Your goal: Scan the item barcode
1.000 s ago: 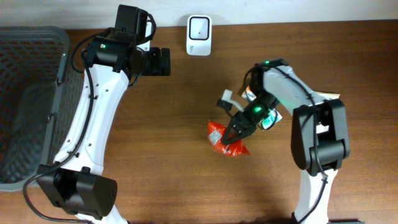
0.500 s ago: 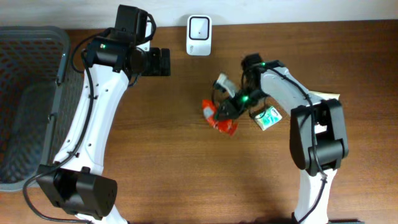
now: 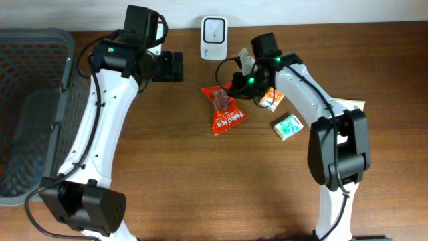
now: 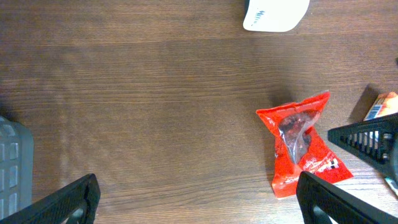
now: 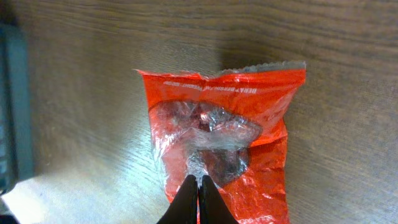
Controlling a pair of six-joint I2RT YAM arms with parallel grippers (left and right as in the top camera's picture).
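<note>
Packet, red, below the clamped right gripper (image 3: 235,87). It has moved from mid-table to near the scanner (image 3: 214,29). Left gripper (image 3: 177,67) spread wide, empty. Judgement: almost in scan range; barcode side cannot be told.

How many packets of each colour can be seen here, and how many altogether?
red packet: 1
orange packet: 1
green packet: 1
Total: 3
Not counted: a pale thing, mostly hidden, kind unclear.
</note>
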